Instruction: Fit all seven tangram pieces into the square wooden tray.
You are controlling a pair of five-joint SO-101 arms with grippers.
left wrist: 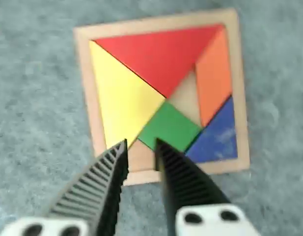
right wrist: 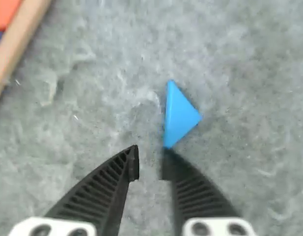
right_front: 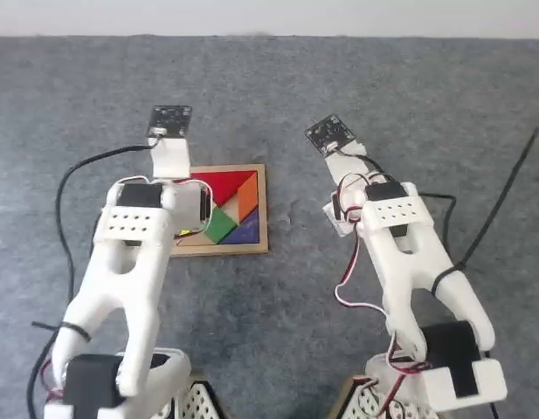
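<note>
My left jaws hang slightly apart and empty over the near rim of the square wooden tray (left wrist: 82, 88), their tips just short of the green square piece (left wrist: 170, 125). Also in the tray are the large red triangle (left wrist: 161, 54), large yellow triangle (left wrist: 119, 103), orange parallelogram (left wrist: 214, 78) and dark blue triangle (left wrist: 217, 140). My right jaws stand apart, holding nothing, with the small light blue triangle (right wrist: 178, 115) flat on the grey felt bench (right wrist: 249, 59) just beyond one tip.

High view: left arm hides the tray (right_front: 263, 209) side beneath its jaws. Blue triangle (right wrist: 179, 115) tip just ahead of one jaw — contact unclear.
</note>
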